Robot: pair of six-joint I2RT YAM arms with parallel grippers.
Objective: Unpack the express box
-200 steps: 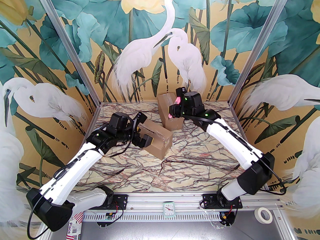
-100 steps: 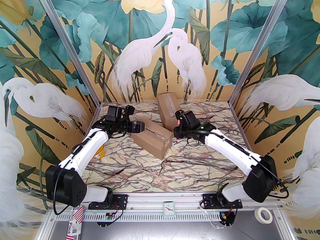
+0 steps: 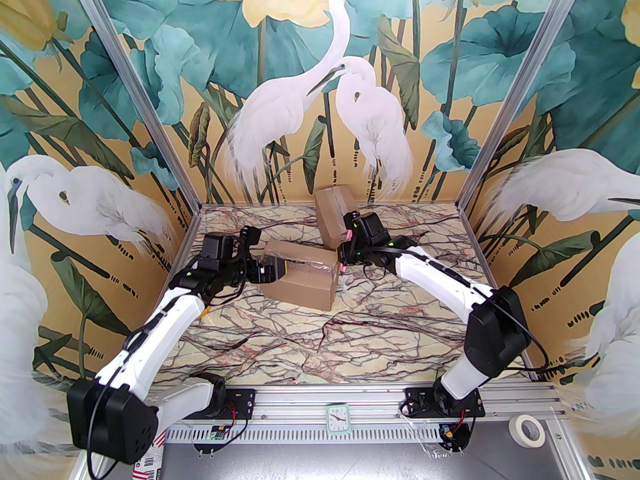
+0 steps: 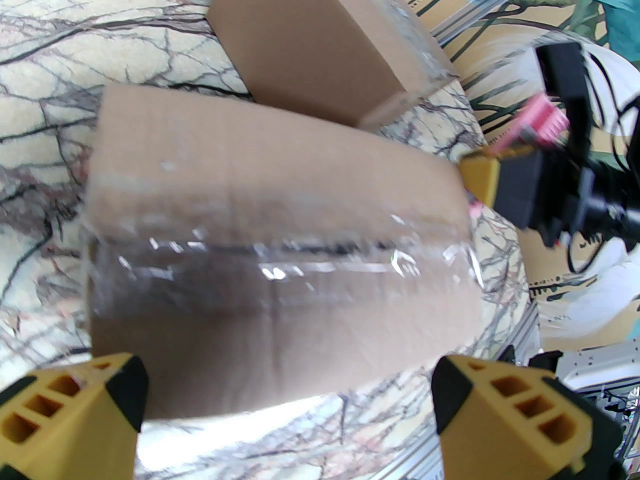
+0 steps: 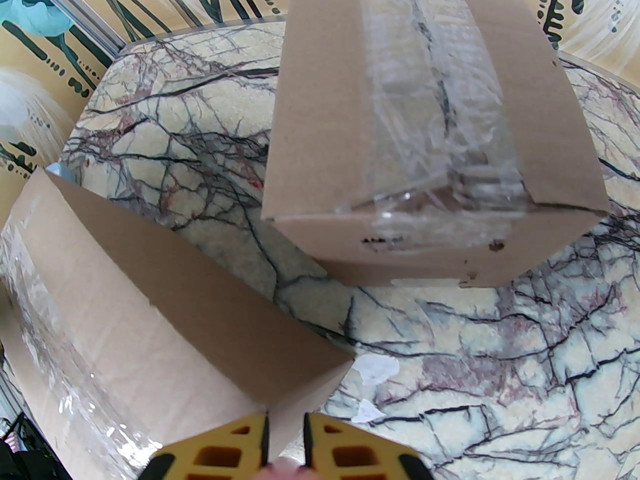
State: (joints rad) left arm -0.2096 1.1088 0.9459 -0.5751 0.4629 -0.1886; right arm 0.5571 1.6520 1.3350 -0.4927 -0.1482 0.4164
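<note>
Two taped brown cardboard express boxes lie on the marble table. The near box lies crosswise, clear tape along its top seam. The far box stands behind it, almost touching its right rear corner. My left gripper is open at the near box's left end, its yellow fingers straddling that end. My right gripper is at the near box's right top corner, shut on a pink tool.
Painted walls and aluminium posts close in the table on three sides. A roll of masking tape and a small clock sit on the metal rail in front of the arm bases. Bare marble stretches in front of the boxes.
The right gripper came down from the far box to the near box's right corner. The left gripper left the box top for its left end. The near box turned more crosswise.
</note>
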